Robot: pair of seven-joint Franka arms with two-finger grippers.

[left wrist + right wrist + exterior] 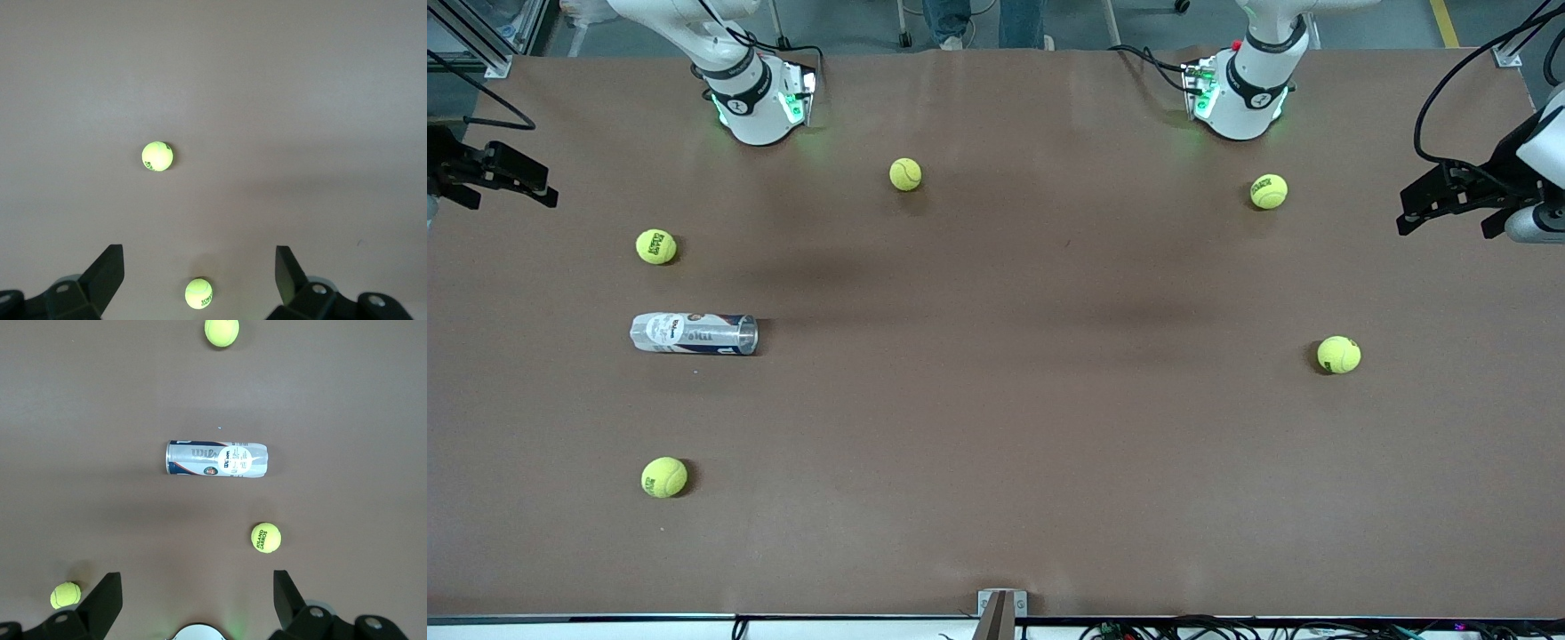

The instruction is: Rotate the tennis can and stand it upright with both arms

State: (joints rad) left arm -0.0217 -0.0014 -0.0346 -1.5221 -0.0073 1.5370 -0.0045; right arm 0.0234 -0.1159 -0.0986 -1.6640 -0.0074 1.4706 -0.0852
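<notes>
Front view: tennis can (694,333) lies on its side on the table (996,427), toward the right arm's end, between two tennis balls (656,246) (664,477). Right gripper (494,173) and left gripper (1458,200) hang high at the table ends, both waiting.

Left wrist view: left gripper (200,280) fingers spread wide, nothing held; only two balls below, no can.

Right wrist view: right gripper (198,600) fingers wide, empty. Can (217,459) shows label w/ logo and looks empty, so prob. light, thin-walled, slick, rolls easily. Best hold: across mid-body, gentle squeeze; 2nd arm steadies an end.
</notes>
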